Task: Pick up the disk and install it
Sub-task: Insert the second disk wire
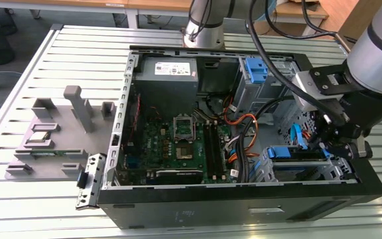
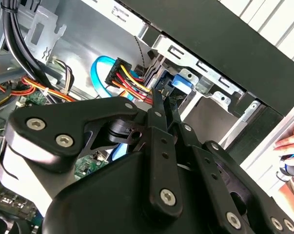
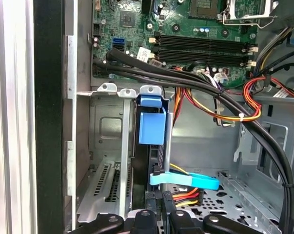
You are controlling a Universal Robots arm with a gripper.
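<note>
One tool (image 3: 159, 214), narrow, at disk (image 3: 151, 127) edge inside drive cage (image 3: 107, 146).

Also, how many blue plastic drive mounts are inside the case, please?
2: a blue bracket atop the far cage, the disk's carrier in the near cage beside the gripper; the arm may hide more.

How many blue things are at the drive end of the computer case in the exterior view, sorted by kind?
Disk in a blue frame, seated in the lower cage: 1
Blue plastic bracket on the upper cage: 1
Blue flat cable: 1
Total: 3
</note>
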